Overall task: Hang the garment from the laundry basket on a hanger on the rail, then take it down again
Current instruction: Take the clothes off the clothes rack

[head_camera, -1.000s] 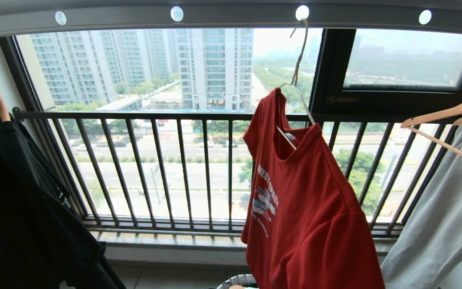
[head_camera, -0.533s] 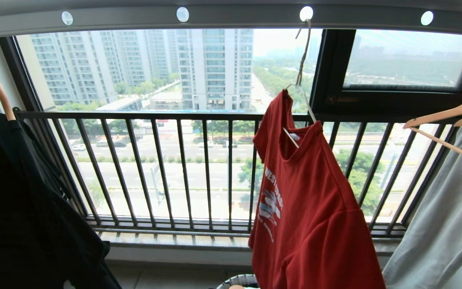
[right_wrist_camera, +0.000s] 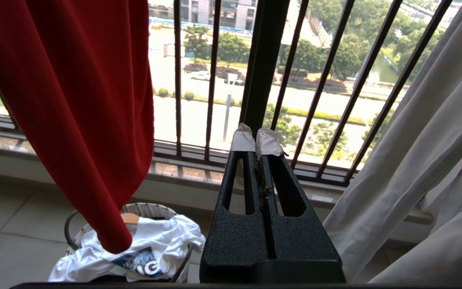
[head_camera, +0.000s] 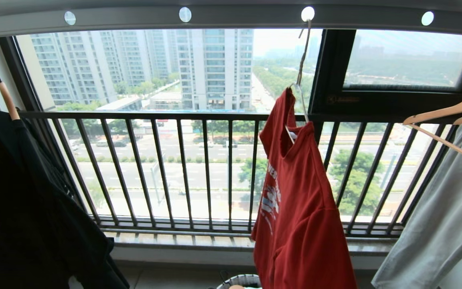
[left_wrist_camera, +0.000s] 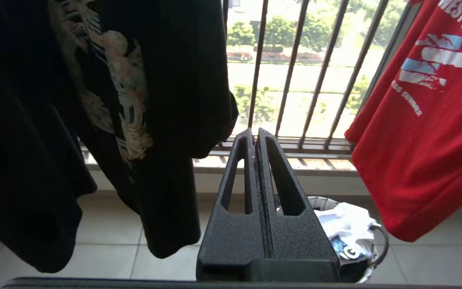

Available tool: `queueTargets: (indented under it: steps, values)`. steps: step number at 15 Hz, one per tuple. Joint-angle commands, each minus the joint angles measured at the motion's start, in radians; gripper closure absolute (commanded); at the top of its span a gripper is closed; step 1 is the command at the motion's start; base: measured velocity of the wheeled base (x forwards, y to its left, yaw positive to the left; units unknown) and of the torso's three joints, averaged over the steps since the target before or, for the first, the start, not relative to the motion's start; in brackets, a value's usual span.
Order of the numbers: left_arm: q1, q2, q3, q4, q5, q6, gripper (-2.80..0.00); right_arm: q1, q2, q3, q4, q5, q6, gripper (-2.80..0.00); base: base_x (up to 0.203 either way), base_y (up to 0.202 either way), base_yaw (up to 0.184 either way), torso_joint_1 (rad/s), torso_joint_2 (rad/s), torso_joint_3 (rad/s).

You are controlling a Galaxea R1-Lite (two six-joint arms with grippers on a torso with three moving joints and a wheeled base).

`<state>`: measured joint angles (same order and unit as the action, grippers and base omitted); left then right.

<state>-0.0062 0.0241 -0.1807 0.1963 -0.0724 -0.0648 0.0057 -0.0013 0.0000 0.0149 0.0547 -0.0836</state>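
Observation:
The red garment (head_camera: 301, 208) hangs on the thin cream hanger (head_camera: 300, 80), whose hook sits in a hole of the grey rail (head_camera: 231, 16) overhead. It also shows in the left wrist view as the garment (left_wrist_camera: 423, 120) and in the right wrist view as the garment (right_wrist_camera: 82, 112). Below it on the floor stands the laundry basket (right_wrist_camera: 142, 209), basket (left_wrist_camera: 377, 230), with a white T-shirt (right_wrist_camera: 150, 241) inside. My left gripper (left_wrist_camera: 256, 134) is shut and empty, low and well clear of the garment. My right gripper (right_wrist_camera: 256, 138) is shut and empty too. Neither arm shows in the head view.
A black garment (head_camera: 22, 208) on a wooden hanger hangs at the left, a pale grey one (head_camera: 443, 216) on wooden hangers (head_camera: 447, 112) at the right. The dark barred window railing (head_camera: 215, 168) stands behind, above a tiled floor (left_wrist_camera: 106, 245).
The garment on its hanger has swung and turned more edge-on, now looking narrower. The rail overhead has shifted slightly to the right.

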Motion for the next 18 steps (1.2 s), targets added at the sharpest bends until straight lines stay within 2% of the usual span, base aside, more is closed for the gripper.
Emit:
queueTargets:
  steps: [1, 2, 3, 7, 18]
  values:
    - [0.0, -0.022, 0.159, -0.152, 0.079, 0.079, 0.0, 0.0, 0.001, 0.0, 0.0, 0.001, -0.001, 0.0, 0.0, 0.0, 0.0, 0.0, 0.0, 0.0]
    - [0.0, -0.022, 0.184, -0.202, 0.09, 0.097, 0.0, 0.0, 0.001, 0.0, 0.0, 0.001, -0.001, 0.0, 0.0, 0.0, 0.0, 0.0, 0.0, 0.0]
    - [0.0, -0.023, 0.181, -0.198, 0.095, 0.102, 0.0, 0.0, 0.001, 0.0, 0.0, 0.001, -0.001, 0.0, 0.0, 0.0, 0.0, 0.0, 0.0, 0.0]
    - [0.0, -0.024, 0.181, -0.198, 0.105, -0.009, 0.0, 0.0, 0.001, 0.0, 0.0, 0.001, -0.001, 0.0, 0.0, 0.0, 0.0, 0.0, 0.0, 0.0]
    - [0.0, -0.023, 0.181, -0.199, 0.108, -0.009, 0.0, 0.0, 0.001, 0.0, 0.0, 0.001, -0.001, 0.0, 0.0, 0.0, 0.0, 0.0, 0.0, 0.0]
